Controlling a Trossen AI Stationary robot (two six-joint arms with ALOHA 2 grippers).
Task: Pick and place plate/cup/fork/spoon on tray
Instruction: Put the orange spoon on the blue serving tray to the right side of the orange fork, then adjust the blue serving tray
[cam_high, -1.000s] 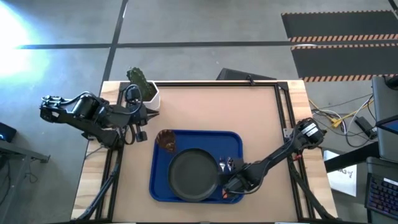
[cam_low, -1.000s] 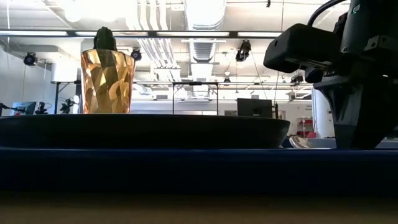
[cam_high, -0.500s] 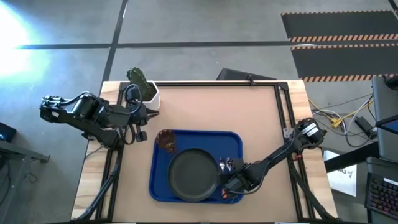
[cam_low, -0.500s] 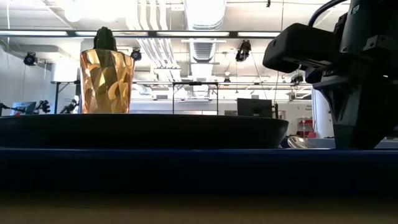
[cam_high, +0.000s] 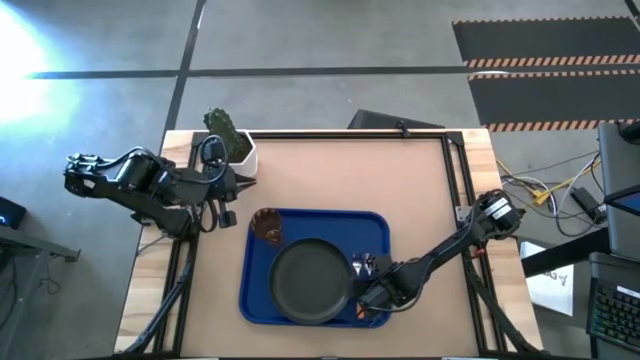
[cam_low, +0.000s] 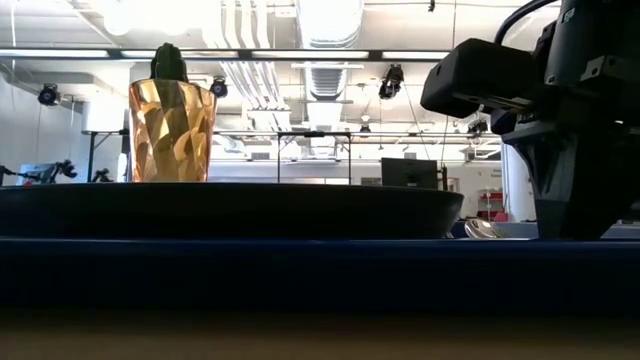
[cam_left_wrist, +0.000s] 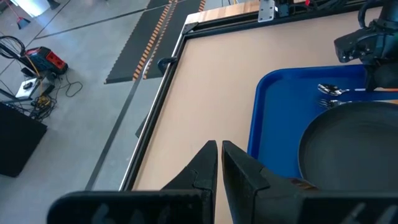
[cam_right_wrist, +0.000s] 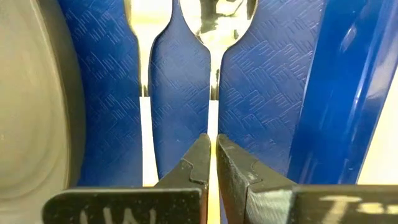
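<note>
The blue tray (cam_high: 258, 300) lies at the table's near middle. The dark plate (cam_high: 312, 280) rests on it, and the amber cup (cam_high: 267, 226) stands upright at its far left corner; the cup also shows in the low view (cam_low: 172, 132). The fork (cam_right_wrist: 138, 56) and the spoon (cam_right_wrist: 217, 15) lie side by side on the tray floor, right of the plate. My right gripper (cam_right_wrist: 211, 146) is low over the tray's right side (cam_high: 367, 295), shut on the spoon. My left gripper (cam_left_wrist: 219, 149) is shut and empty above the table's left edge (cam_high: 246, 182). My right gripper has the spoon's handle (cam_right_wrist: 213, 121) pinched between its two fingers, which lie along the handle. The fingers come from above and from the table's right side. The bowl and neck rest on the tray floor; the fingers hide the rest of the handle.
A white pot with a green cactus (cam_high: 233, 140) stands at the table's far left corner, beside my left gripper. The tray's raised right rim (cam_right_wrist: 336, 93) runs close beside my right gripper. Bare table lies beyond the tray's far edge.
</note>
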